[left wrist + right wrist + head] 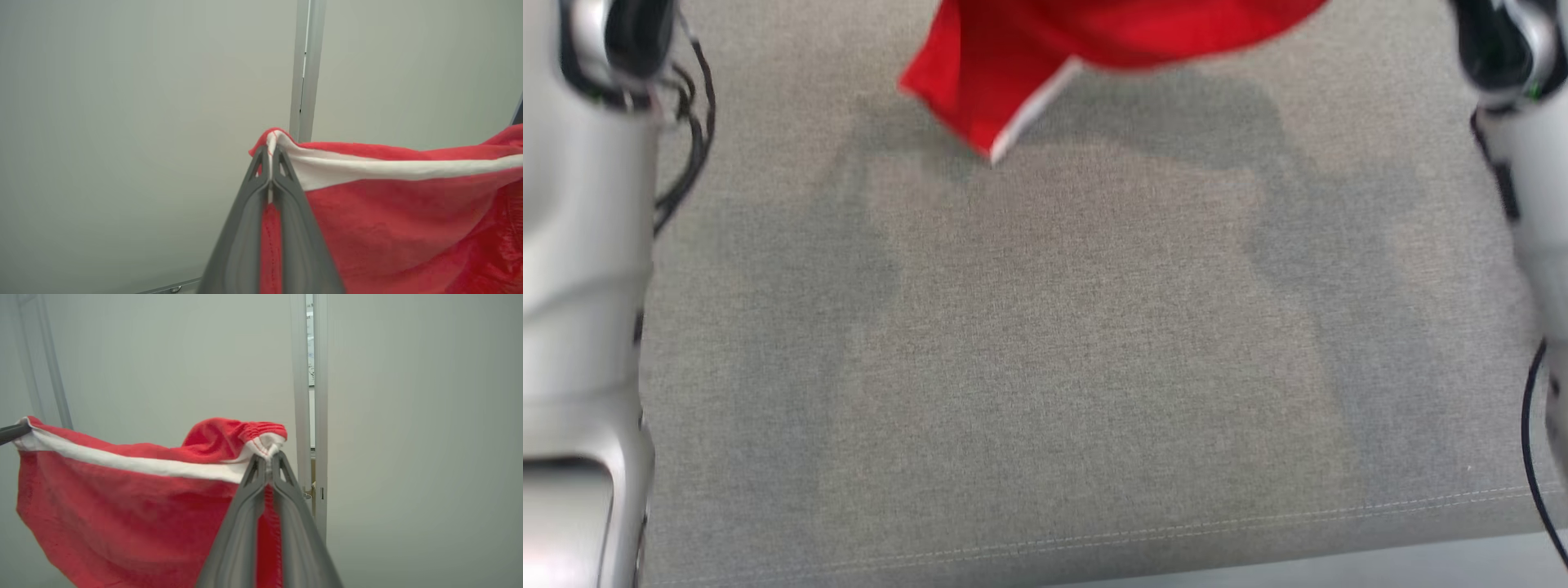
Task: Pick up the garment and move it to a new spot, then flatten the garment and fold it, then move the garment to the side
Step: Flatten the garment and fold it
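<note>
While both arms hold it up, the garment [388,228] hangs as a red sheet stretched between them, and that line is what my next move turns on. My left pincer [269,157] is clamped on one end of the white band [388,169], with the fingers pressed together and a sliver of cloth showing between them. My right pincer [267,459] is clamped the same way on the other end, where the hem bunches into small gathers.

So the long axis runs across me, from left pincer to right pincer, along that band. The band is not quite taut and sags a little in the middle. Everything else drops below it.

From the head camera, the cloth hangs over the far part of the grey cloth-covered counter [1045,367]. One loose corner [992,147] points down on my left side. It is well above the counter, not touching it. The bare stretch of counter lies nearer to me than the garment does, between my two pale forearms.

Neither arm is nearer, since each holds its own end. My judgement is that to lay it flat I should bring both ends down level and together, letting the hanging edge land first.
</note>
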{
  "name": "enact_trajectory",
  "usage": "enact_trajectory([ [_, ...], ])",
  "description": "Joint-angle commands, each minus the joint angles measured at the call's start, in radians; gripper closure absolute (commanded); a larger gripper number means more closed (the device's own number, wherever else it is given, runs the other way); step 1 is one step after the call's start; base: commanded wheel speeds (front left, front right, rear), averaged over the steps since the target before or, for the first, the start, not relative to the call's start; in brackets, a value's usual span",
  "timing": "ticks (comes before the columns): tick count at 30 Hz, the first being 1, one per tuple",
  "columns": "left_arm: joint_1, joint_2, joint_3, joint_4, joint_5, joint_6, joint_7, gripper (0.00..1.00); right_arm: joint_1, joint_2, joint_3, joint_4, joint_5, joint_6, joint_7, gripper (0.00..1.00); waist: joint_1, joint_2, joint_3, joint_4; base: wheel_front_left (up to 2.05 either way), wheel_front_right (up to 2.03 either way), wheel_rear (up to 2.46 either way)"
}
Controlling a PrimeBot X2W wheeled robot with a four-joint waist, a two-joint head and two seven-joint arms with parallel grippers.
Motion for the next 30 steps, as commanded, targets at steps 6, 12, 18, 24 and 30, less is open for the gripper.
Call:
enact_trajectory([
  [6,-0.252,-0.054,-0.005,0.346,0.014,-0.009,-0.059,1.0,-0.279,0.044,0.014,0.36,0.009,-0.001,-0.068,1.0,-0.0002,0.0,0.043,0.014,0.0,0.0,0.0],
  [12,-0.369,-0.095,-0.021,0.538,0.022,-0.031,-0.149,1.0,-0.401,0.094,0.05,0.563,0.003,-0.001,-0.136,1.0,-0.0002,0.0,0.098,0.018,0.0,0.0,0.0],
  [18,-0.311,-0.121,-0.052,0.659,-0.003,-0.059,-0.233,1.0,-0.345,0.101,0.174,0.632,0.056,-0.001,-0.15,1.0,-0.0002,0.0,0.167,0.028,0.0,0.0,0.0],
  [24,-0.174,-0.139,-0.087,0.661,-0.023,-0.068,-0.349,1.0,-0.214,0.066,0.285,0.572,0.163,-0.001,-0.166,1.0,-0.0002,0.0,0.198,0.033,0.0,0.0,0.0],
  [30,0.106,-0.123,-0.136,0.525,-0.039,-0.07,-0.457,1.0,0.036,-0.004,0.379,0.404,0.352,-0.001,-0.18,1.0,-0.0002,0.0,0.17,0.039,0.0,0.0,0.0],
])
